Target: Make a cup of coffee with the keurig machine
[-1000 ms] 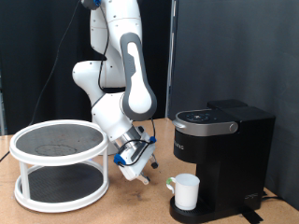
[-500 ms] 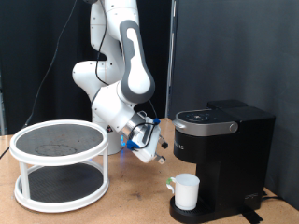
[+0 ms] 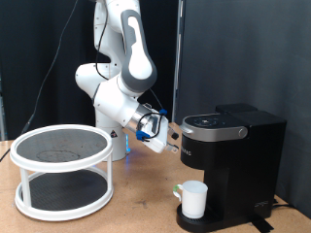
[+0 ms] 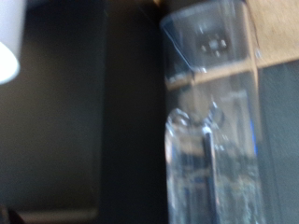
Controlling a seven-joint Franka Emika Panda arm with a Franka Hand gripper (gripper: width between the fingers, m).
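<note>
Wooden tabletop (image 3: 146, 199) carries the keurig machine (image 3: 231, 165), its small white lettering unreadable; the cup (image 3: 193, 199) sits on its base. At the machine's nine o'clock hovers the gripper (image 3: 171, 143), jaws open; a white tiered stand (image 3: 63, 170) beyond.

The keurig machine (image 3: 229, 167) has a matt black, smooth casing that looks like plastic, with a glossy silver rim around its top at the 12 o'clock edge. The cup (image 3: 193, 199) is white, smooth and lightly glossy, ceramic-like. The arm's shells are glossy white plastic; the gripper (image 3: 167, 142) shows blue and dark parts. The table (image 3: 136, 199) is matt, wood-coloured. The two-tier rack (image 3: 63, 170) has a smooth white frame and dark, dull shelf surfaces.
</note>
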